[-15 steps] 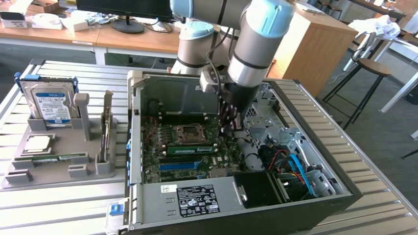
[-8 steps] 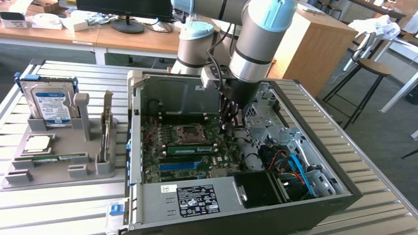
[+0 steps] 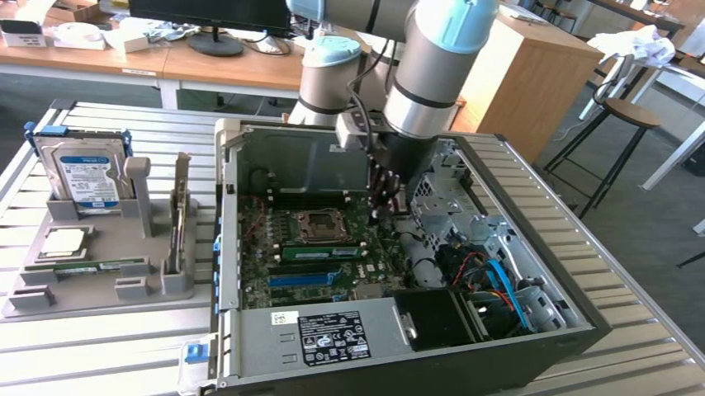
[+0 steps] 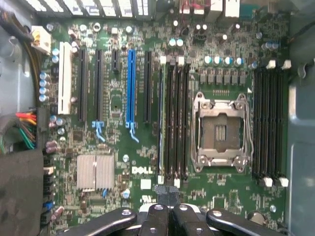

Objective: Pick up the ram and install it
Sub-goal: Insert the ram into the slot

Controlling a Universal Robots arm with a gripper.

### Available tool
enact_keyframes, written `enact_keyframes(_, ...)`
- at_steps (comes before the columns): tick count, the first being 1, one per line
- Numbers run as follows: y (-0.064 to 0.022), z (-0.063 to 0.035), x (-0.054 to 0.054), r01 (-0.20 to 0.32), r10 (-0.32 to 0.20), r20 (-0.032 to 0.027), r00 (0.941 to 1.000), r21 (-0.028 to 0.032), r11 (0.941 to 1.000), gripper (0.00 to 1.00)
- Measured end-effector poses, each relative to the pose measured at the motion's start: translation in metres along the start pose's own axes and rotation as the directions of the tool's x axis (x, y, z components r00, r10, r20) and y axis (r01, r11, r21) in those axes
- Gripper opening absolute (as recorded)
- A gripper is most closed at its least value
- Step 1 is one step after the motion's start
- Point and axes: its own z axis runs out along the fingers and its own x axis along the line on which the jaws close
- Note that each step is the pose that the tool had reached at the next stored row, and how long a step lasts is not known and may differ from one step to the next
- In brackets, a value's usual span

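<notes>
A slatted metal tabletop [image 3: 99, 363] carries an open computer case [image 3: 551, 330] of grey sheet steel, boxy, with its side panel off. The arm [image 3: 441, 66], made of smooth silver tubes with pale blue caps, reaches down into it. The green motherboard [image 4: 123, 142] on the case floor is dense with small parts and centred on the square, metal-framed processor socket [image 4: 220, 130]. Well away from the socket, outside the case toward the exterior view's left, a matt grey moulded holder [image 3: 99, 239] props up a boxy silver hard drive [image 3: 82, 169] with a blue-white label. The ram [image 3: 319, 252] is a long, thin green stick with a pale sticker. It stands on its long edge in a slot of the black bank beside the socket, the one farthest from the socket. Its long axis runs parallel to the socket's nearest side, left to right in the exterior view. From the wrist it shows edge-on as a thin bluish line [image 4: 160, 128]. The black pincer [image 4: 167, 209] hangs over one end of that bank with its fingers together. I cannot tell whether it touches the stick.
</notes>
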Motion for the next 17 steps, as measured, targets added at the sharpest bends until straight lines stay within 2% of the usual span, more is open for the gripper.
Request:
enact_keyframes(13,0.054,0.002,0.0,0.0,0.0,0.0002,1.0,0.0,1.0,0.1)
enact_keyframes(17,0.067,0.0025,0.0,0.0,0.0,0.0001,1.0,0.0,1.0,0.1)
